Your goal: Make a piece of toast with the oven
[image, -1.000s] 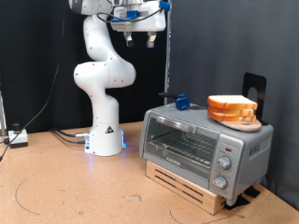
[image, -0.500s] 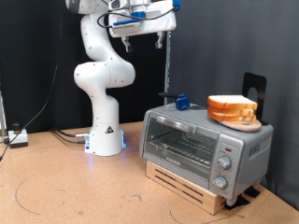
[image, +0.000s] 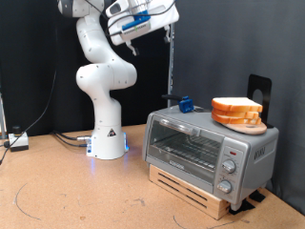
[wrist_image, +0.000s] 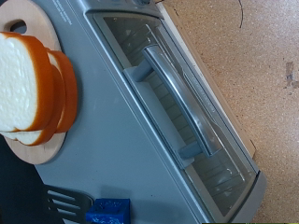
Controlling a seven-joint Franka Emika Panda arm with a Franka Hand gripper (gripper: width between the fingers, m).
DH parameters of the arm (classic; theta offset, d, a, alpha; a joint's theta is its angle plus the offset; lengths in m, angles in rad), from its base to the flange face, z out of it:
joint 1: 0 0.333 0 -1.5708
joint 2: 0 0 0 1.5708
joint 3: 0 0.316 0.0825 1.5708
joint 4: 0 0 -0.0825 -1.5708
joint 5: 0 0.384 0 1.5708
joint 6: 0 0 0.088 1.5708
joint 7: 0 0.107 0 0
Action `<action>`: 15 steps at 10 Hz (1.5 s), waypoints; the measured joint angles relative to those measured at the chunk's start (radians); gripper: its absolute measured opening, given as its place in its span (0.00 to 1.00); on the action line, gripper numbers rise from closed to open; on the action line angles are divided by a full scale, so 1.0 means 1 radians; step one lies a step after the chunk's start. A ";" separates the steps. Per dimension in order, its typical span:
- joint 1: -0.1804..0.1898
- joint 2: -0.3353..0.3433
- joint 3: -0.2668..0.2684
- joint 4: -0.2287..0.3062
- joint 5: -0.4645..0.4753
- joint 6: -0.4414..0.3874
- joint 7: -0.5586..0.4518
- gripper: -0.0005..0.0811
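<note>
Well up at the exterior view's top, the white arm (image: 100,72) carries the gripper (image: 145,21) high above the oven (image: 210,148), nothing visible between its fingers, which are spread wide open. Down on the wooden table (image: 67,191) the oven stands on a wooden pallet (image: 191,189) with its glass door (wrist_image: 177,103) shut. On its roof a round wooden board (image: 238,121) bears stacked bread slices (image: 235,107), with a small blue object (image: 185,103) beside them.
</note>
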 joint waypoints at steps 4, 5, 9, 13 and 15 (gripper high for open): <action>0.054 -0.001 -0.087 0.013 0.041 -0.123 -0.220 0.99; 0.075 0.009 -0.118 0.014 0.041 -0.138 -0.305 0.99; 0.110 0.150 -0.158 0.046 0.028 -0.101 -0.501 0.99; 0.111 0.138 -0.201 0.031 0.101 -0.193 -0.590 0.99; 0.105 0.131 -0.211 -0.008 0.098 -0.181 -0.635 0.99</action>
